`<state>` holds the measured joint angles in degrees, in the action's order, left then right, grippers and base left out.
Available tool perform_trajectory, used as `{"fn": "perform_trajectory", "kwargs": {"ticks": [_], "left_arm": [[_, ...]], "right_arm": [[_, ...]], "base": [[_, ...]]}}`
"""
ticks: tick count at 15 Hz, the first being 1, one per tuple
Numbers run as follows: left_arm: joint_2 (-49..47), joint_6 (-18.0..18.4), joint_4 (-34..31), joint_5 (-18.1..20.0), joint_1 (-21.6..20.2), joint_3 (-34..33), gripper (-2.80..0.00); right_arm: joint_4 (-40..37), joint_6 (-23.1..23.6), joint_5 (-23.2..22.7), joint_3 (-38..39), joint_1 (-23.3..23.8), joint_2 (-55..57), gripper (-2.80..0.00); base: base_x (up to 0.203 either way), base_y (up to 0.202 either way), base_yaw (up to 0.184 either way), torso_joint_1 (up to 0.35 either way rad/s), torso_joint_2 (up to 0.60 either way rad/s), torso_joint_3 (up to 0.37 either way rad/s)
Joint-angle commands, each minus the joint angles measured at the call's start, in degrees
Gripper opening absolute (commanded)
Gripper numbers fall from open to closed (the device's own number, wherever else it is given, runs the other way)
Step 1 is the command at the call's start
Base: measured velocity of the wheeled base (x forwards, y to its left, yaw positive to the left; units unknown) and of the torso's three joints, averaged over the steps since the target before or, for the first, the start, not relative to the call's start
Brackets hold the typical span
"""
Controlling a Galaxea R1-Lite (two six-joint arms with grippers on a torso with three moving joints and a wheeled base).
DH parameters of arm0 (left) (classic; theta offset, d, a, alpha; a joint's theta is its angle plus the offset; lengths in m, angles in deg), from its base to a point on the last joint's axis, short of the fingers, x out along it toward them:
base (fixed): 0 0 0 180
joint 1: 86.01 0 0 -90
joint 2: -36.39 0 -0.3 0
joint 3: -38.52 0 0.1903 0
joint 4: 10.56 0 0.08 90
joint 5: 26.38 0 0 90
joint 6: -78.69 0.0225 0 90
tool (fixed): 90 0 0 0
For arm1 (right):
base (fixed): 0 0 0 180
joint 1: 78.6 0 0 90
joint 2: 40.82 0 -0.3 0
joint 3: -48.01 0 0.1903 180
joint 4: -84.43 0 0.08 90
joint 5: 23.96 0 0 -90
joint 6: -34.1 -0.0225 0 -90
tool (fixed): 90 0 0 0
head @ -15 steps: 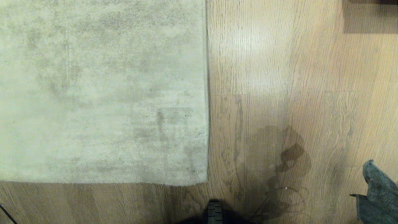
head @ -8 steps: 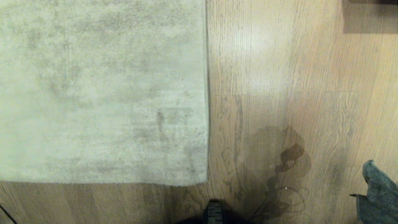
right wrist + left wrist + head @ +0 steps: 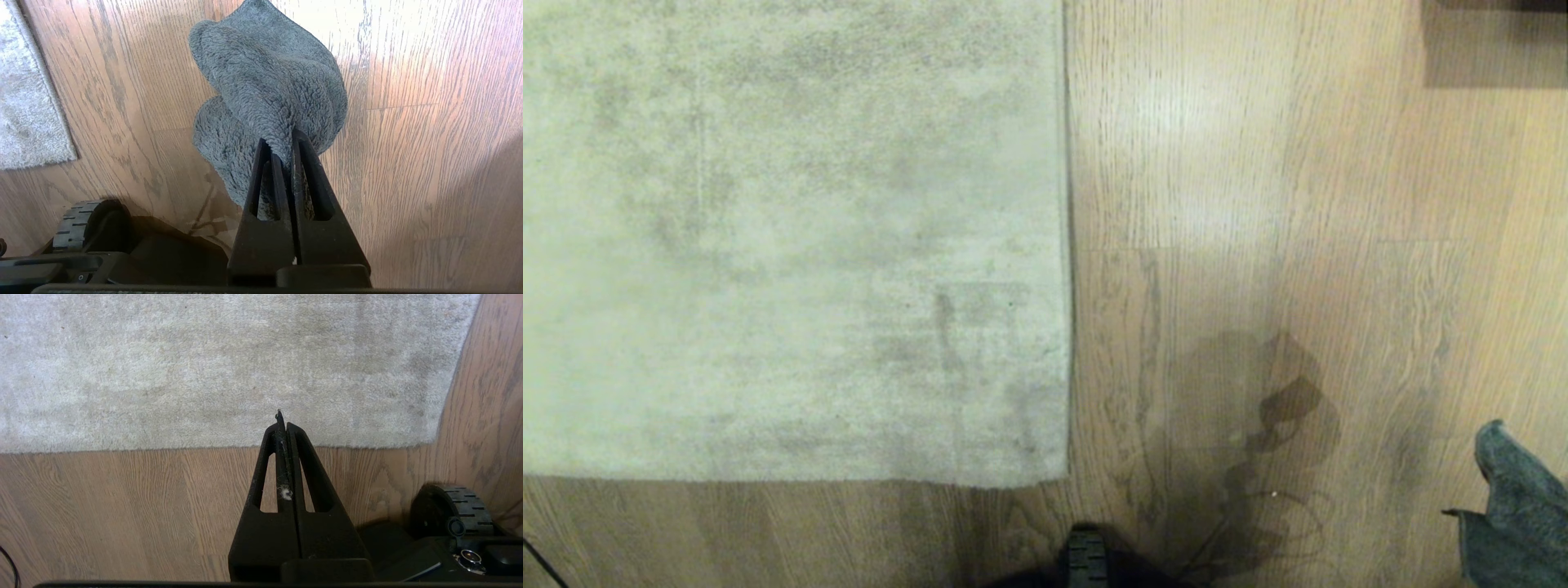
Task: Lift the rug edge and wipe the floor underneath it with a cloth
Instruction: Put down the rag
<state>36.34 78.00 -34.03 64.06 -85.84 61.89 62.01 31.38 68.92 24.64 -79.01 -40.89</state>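
Note:
A pale grey-beige rug (image 3: 792,237) lies flat on the wooden floor (image 3: 1258,204), filling the left of the head view. Its rug edge (image 3: 1068,245) runs straight down to a square corner (image 3: 1066,480). My right gripper (image 3: 284,141) is shut on the fuzzy grey-teal cloth (image 3: 265,85), which hangs above bare floor (image 3: 429,143); the cloth (image 3: 1515,514) shows at the head view's lower right. My left gripper (image 3: 283,424) is shut on nothing, a bit of lint stuck to it, held over the rug's near border (image 3: 163,448) close to the corner (image 3: 433,443).
My base and a ribbed black wheel (image 3: 457,508) sit just behind the rug corner, also seen as the wheel (image 3: 83,222) in the right wrist view. A dark block (image 3: 1494,41) stands at the far right of the floor. A thin black cable (image 3: 539,563) crosses the lower left.

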Motion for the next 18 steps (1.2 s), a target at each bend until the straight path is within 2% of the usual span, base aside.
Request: {"fn": "perform_trajectory", "kwargs": {"ticks": [1, 18], "left_arm": [[-0.04, -0.02, 0.01, 0.00, 0.00, 0.00, -2.80], [-0.04, -0.02, 0.01, 0.00, 0.00, 0.00, -2.80]], "right_arm": [[0.03, -0.01, 0.02, 0.00, -0.02, 0.07, -2.80], [0.03, -0.01, 0.02, 0.00, -0.02, 0.07, -2.80]], "base": [[0.000, 0.000, 0.000, 0.000, 0.00, 0.000], [0.000, 0.000, 0.000, 0.000, 0.00, 0.000]]}}
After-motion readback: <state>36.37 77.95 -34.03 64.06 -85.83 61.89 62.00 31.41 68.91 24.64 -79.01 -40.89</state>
